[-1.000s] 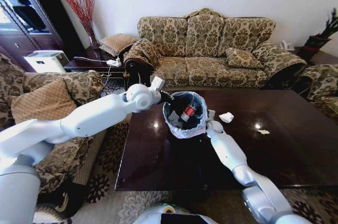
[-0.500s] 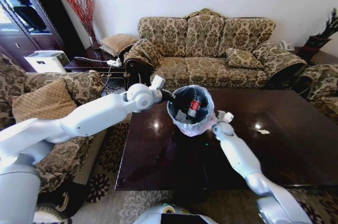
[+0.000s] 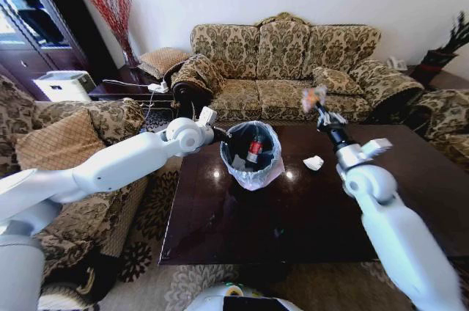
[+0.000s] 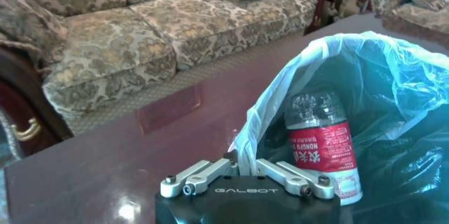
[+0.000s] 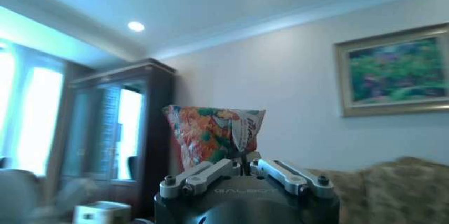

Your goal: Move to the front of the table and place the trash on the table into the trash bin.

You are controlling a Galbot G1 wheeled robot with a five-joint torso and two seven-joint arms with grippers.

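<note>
Left: my left pincer [image 4: 242,174] is closed on the ruffled rim of the trash bin [image 3: 251,155], holding it above the left part of the desk [image 3: 242,230]. The bin liner [image 4: 329,71] is thin, soft film that would likely tear or slip if jerked, so I judge the rim the only sound place to hold. Inside stands the clear bottle [image 4: 323,142] with its red label, light and probably empty.

Centre: a crumpled paper wad [image 3: 314,163] lies on the desk just right of the bin; it looks weightless and crushable, to be taken across its bulk. A smaller scrap [image 3: 366,183] lies farther right, nearer the desk's right edge.

Right: my right pincer [image 3: 316,102] is raised high over the far side of the desk, its fingers shut on the lower edge of a printed wrapper [image 5: 214,132]. The wrapper is limp foil, slick and apt to flutter. Between it and the bin mouth the air is open; the sofa [image 3: 293,69] stands beyond the far edge.
</note>
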